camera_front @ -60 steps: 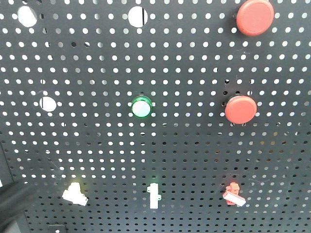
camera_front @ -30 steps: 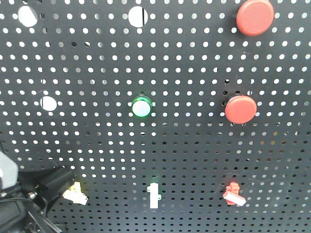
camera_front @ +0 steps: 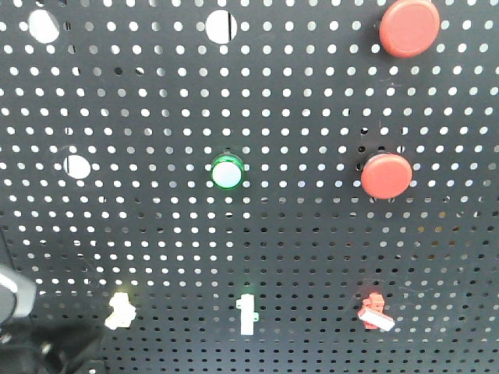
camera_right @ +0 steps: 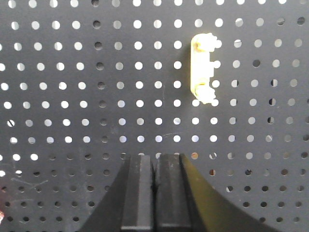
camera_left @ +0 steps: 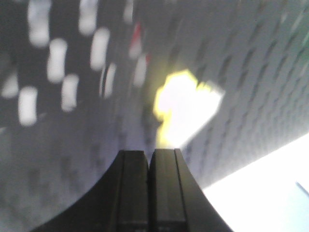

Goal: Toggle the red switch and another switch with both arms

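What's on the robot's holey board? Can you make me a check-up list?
Surface: black pegboard, upright, full of holes.
Job's things: red switch low on the right; pale yellow switch low on the left.
Clutter: upper round red button, lower round red button, green-ringed button, thin white toggle.
Grippers: left gripper shut, close to the pale yellow switch; right gripper shut, empty, facing the board.
Cables: nothing seen.
Surroundings: bright patch beside the board, too blurred to tell.
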Available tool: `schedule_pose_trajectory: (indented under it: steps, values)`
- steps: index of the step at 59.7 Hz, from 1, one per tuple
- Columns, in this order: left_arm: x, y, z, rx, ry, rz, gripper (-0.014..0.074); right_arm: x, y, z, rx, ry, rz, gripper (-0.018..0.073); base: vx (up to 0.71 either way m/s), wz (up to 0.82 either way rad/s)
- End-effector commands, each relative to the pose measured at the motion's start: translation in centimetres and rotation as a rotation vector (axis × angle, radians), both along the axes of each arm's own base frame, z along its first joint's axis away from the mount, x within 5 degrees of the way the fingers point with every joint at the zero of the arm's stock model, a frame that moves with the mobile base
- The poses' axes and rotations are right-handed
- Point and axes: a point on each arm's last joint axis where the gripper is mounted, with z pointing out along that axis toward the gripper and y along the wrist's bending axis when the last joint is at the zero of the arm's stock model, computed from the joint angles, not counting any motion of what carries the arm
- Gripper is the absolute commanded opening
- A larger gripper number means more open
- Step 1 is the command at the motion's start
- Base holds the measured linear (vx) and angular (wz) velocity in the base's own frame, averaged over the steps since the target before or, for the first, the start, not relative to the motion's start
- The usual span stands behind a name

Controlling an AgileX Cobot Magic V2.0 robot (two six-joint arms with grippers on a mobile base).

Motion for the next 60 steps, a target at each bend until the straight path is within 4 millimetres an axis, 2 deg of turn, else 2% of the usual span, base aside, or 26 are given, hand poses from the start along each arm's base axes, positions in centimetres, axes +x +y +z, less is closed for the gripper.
schedule_pose_trajectory:
  steps: [1,12,25,35,60]
  values:
    - [-0.2,-0.1,2.0,-0.109,-0.06,0.015,0.0002,0.0,0.1,1.6,-0.008,-0.098,0.006,-0.0006,0.0,0.0]
    - [-1.7,0.6,3.7,-0.191,-0.123,0.021,0.0002,0.0,0.1,1.7,0.009,-0.102,0.015,-0.0006,0.0,0.0]
    - [-4.1,1.9,6.0,-0.252,-0.251,0.011,0.0002,0.4,1.5,1.5,0.03,-0.084,0.16,-0.0006,0.0,0.0]
    - [-5.4,2.6,6.9,-0.272,-0.305,0.007,0.0002,1.9,3.5,1.4,0.022,-0.078,0.315,-0.0006,0.0,0.0]
    - [-5.4,2.6,6.8,-0.268,-0.303,0.007,0.0002,6.4,9.9,2.2,-0.008,-0.042,0.587,-0.0006,0.0,0.0]
